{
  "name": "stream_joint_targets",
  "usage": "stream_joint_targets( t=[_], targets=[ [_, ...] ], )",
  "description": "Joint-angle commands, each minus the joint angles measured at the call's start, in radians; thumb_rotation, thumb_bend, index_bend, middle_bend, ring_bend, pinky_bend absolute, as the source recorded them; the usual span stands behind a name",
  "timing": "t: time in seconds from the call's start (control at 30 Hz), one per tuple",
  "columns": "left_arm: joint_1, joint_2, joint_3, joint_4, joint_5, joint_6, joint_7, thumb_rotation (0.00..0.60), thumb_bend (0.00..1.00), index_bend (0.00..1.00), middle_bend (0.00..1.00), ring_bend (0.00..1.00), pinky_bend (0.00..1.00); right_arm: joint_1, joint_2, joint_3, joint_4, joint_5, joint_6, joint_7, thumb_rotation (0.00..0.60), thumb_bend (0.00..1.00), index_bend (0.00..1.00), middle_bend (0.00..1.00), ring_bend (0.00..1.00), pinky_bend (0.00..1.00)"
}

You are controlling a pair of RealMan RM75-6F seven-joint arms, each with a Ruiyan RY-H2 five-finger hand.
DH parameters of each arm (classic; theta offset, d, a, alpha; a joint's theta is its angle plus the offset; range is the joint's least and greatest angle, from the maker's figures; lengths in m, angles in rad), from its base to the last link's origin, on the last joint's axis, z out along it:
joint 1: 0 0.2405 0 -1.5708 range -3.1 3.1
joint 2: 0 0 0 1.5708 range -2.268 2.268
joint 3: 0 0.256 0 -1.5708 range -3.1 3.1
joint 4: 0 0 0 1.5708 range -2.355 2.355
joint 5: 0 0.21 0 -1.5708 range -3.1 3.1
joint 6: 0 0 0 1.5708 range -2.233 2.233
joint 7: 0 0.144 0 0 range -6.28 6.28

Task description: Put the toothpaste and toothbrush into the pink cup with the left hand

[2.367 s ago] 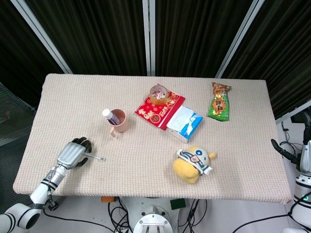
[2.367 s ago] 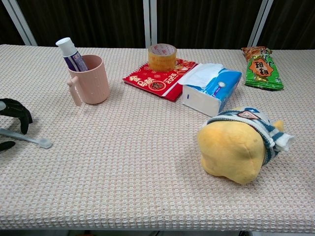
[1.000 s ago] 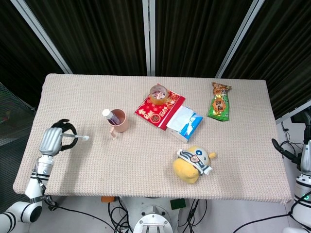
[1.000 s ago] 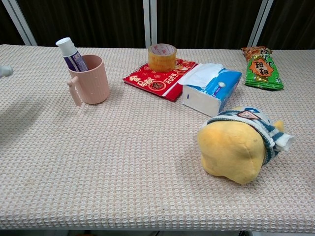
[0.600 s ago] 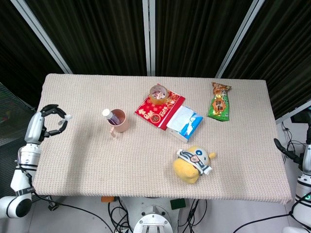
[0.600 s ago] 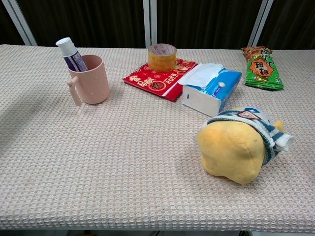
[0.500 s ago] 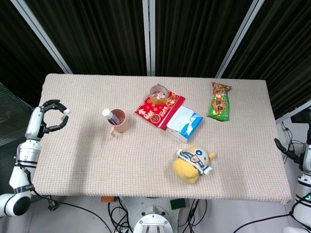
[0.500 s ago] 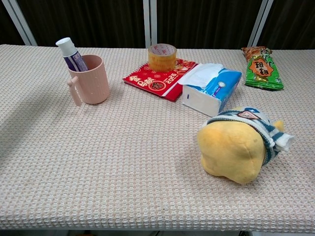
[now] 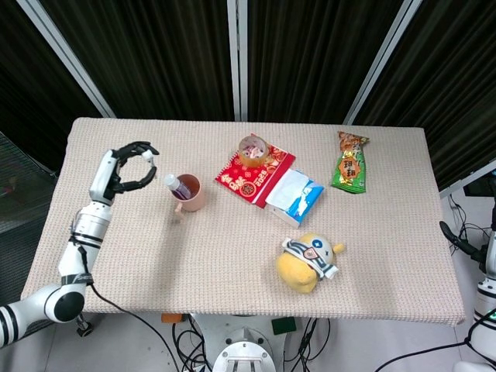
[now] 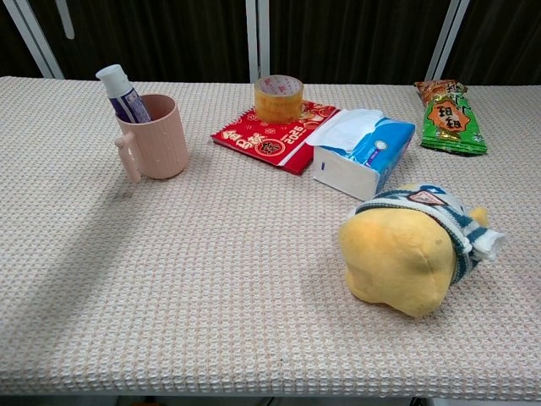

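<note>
Beige mat [image 9: 232,240] — pink cup [image 10: 155,135], white-capped toothpaste [image 10: 122,93]

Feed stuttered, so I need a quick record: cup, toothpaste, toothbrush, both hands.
cup: upright, left part of the table
toothpaste: standing in cup, cap up
toothbrush: off the table, apparently in left hand; only a white end shows in the chest view
left hand: in the air just left of cup, fingers curled
right hand: off the table's right edge, grip unclear

Large Chinese characters on the green snack packet [image 10: 450,116], large enough to read, red packet [image 10: 276,135] print harder to read
</note>
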Motion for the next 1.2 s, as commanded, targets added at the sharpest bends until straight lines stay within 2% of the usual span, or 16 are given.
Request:
stream_joint_targets(
  t=[0.03, 0.23, 0.57, 1.2],
  targets=[
    [-0.053, -0.047, -0.006, 0.055, -0.040, -0.066, 0.000, 0.600, 0.34, 0.66, 0.37, 0.20, 0.24, -0.002, -0.002, 0.000, 0.007, 0.008, -0.005, 0.005, 0.600, 0.36, 0.00, 0.00, 0.00, 0.00],
    [-0.098, -0.108, -0.007, 0.146, -0.047, -0.147, -0.059, 0.600, 0.34, 0.66, 0.35, 0.18, 0.22, 0.000, -0.014, -0.001, 0.030, 0.030, -0.031, 0.014, 0.600, 0.36, 0.00, 0.00, 0.00, 0.00],
    [-0.112, -0.157, 0.000, 0.186, -0.025, -0.166, -0.098, 0.600, 0.34, 0.66, 0.35, 0.17, 0.22, 0.002, -0.022, -0.001, 0.044, 0.034, -0.040, 0.017, 0.600, 0.36, 0.00, 0.00, 0.00, 0.00],
    [-0.124, -0.268, 0.039, 0.373, 0.045, -0.230, -0.235, 0.600, 0.34, 0.66, 0.35, 0.16, 0.21, -0.005, -0.017, 0.007, 0.050, 0.054, -0.047, 0.016, 0.600, 0.37, 0.00, 0.00, 0.00, 0.00]
  ],
)
